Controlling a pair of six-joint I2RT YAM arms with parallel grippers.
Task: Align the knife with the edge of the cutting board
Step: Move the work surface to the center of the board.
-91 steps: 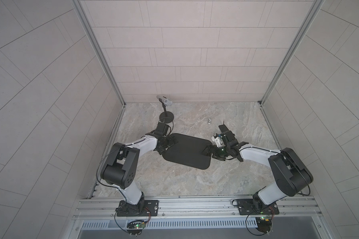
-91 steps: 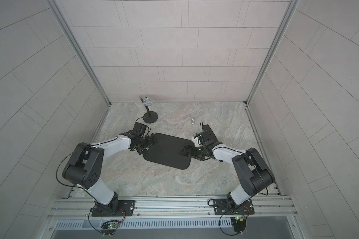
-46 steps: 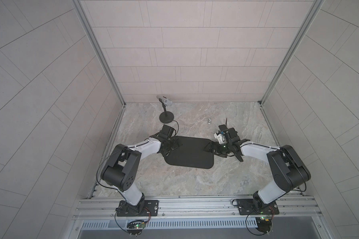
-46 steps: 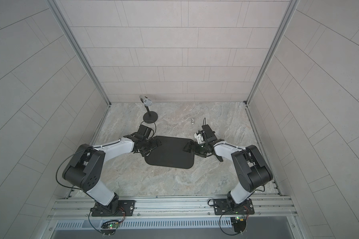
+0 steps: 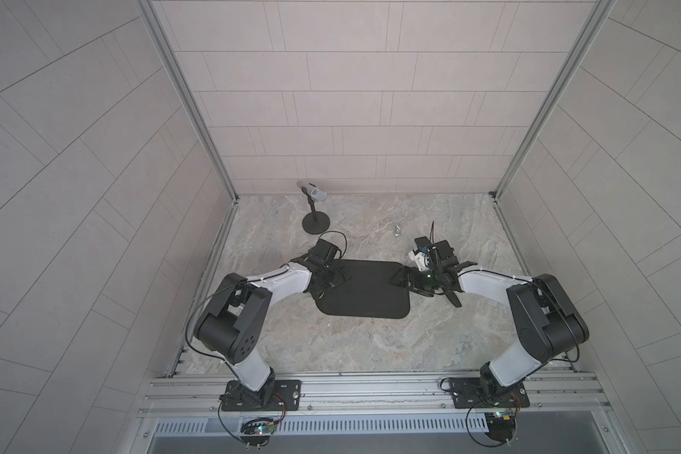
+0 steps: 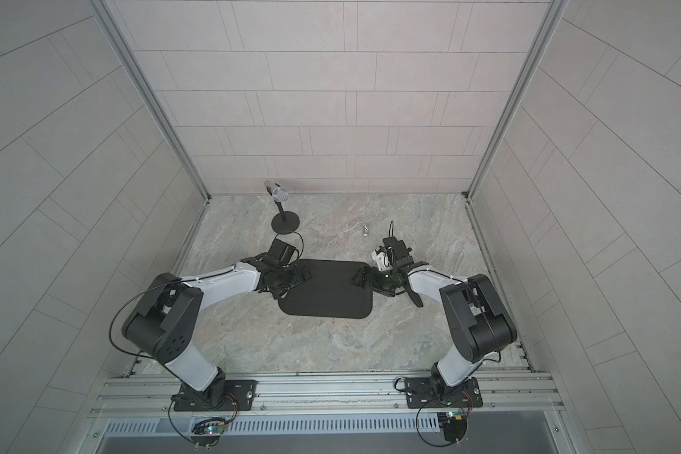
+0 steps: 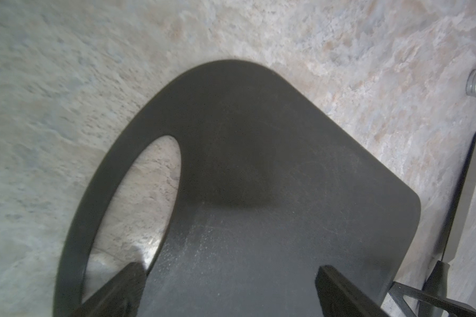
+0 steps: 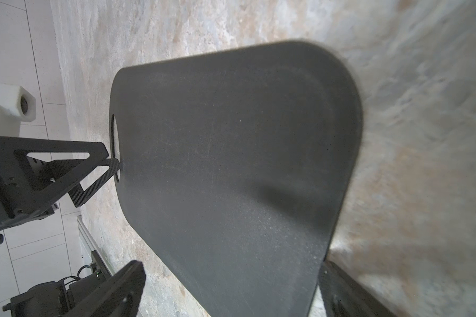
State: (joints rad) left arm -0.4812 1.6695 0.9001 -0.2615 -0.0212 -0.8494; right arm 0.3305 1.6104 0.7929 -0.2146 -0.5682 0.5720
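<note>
Since your left gripper (image 5: 337, 276) and right gripper (image 5: 400, 277) sit released at either end of the matte-black rectangular cutting board (image 5: 364, 291), you're probably squaring it to the all-black squared-tip knife (image 7: 463, 203) just behind the right gripper.

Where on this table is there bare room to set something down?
Widest bare patch: marble between the near long edge of the cutting board and the front rail. Another: back right corner, behind the right gripper. Crowded: the board's short ends, where the left gripper and right gripper sit, the knife by the right gripper, and the microphone at back left.
</note>
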